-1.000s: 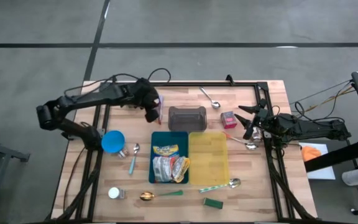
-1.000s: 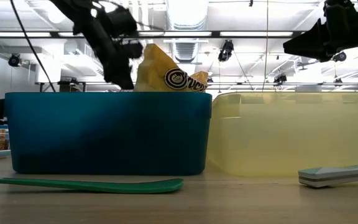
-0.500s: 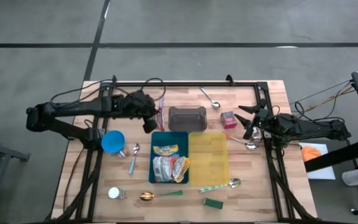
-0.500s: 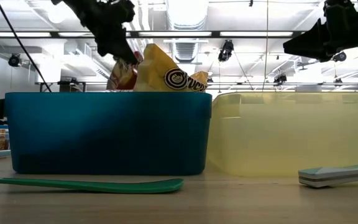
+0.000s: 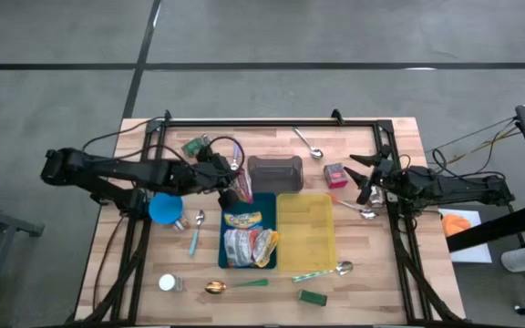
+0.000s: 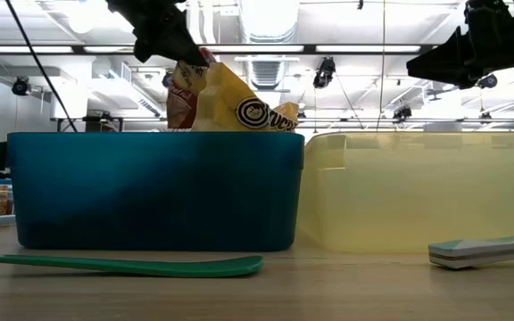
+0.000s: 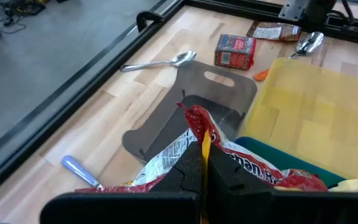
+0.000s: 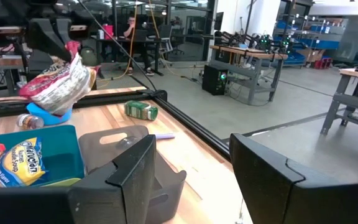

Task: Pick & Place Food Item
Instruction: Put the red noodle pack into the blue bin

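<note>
My left gripper [image 5: 231,179] is shut on a red and white snack bag [image 5: 243,189] over the far left corner of the blue bin [image 5: 264,202]. The low view shows the bag [image 6: 184,86] above the bin's rim [image 6: 150,138], behind a yellow packet [image 6: 230,102] that sticks out of the bin. Next to the blue bin stands a yellow bin [image 5: 306,230]. My right gripper [image 5: 359,179] waits open at the table's right edge. My left gripper pinches the bag's red crimped end [image 7: 196,122] between its two fingers [image 7: 188,168]. The fingers slant down from the table's left side. The bag [image 8: 58,84] hangs below them, lifted clear of the table and of the bin.
A grey bin [image 5: 274,172] lies beyond the blue one. A small red box [image 5: 334,173], spoons [image 5: 306,142], a blue cup [image 5: 165,207], a green jar [image 5: 192,146] and a green spoon [image 5: 244,283] lie around the bins.
My left gripper has swung from the spot left of the grey bin toward the table's near side and right, rising a little. It carries the snack bag, which has come up above the blue bin's rim and now hangs over its far left corner.
</note>
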